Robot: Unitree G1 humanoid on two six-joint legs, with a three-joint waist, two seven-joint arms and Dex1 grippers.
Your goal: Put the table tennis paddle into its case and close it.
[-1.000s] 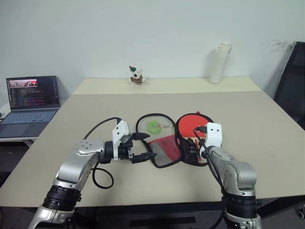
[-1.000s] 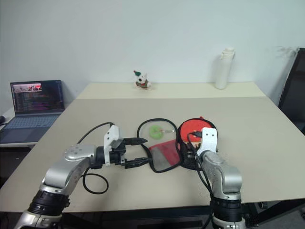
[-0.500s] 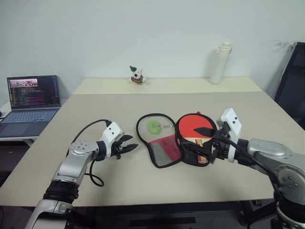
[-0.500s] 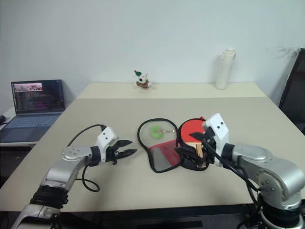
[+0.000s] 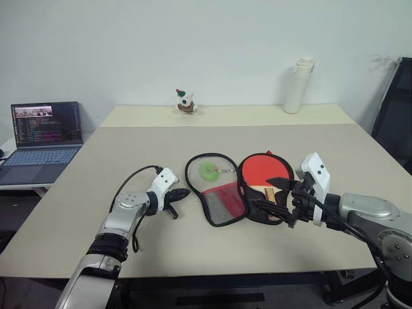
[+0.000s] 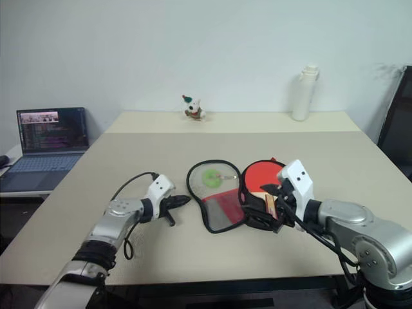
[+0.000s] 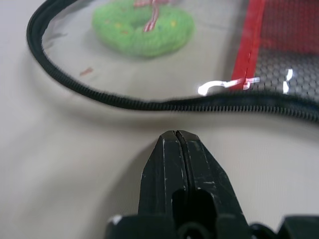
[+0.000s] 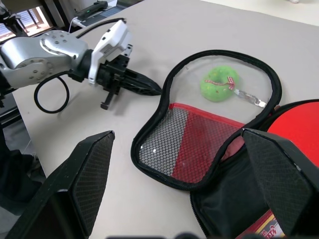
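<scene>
The case (image 5: 215,199) lies open on the table, its left flap showing a mesh panel, red lining and a green charm (image 5: 207,170). In its right half rests the red table tennis paddle (image 5: 262,168), handle toward me. My left gripper (image 5: 183,192) is shut with nothing in it. Low over the table, its tips (image 7: 175,137) stop just short of the flap's zip rim (image 7: 149,102). My right gripper (image 5: 271,197) is open wide above the paddle's handle, touching nothing. In the right wrist view the mesh flap (image 8: 184,149) lies between its fingers (image 8: 89,174).
An open laptop (image 5: 40,132) stands on a side surface to the left. A small toy figure (image 5: 185,102) and a white bottle (image 5: 297,84) stand at the table's (image 5: 129,148) far edge. A black chair (image 5: 396,109) is at the right.
My left gripper has shut and moved forward and down to the case's left rim. My right arm swung outward and drew back off the paddle, its gripper staying open.
</scene>
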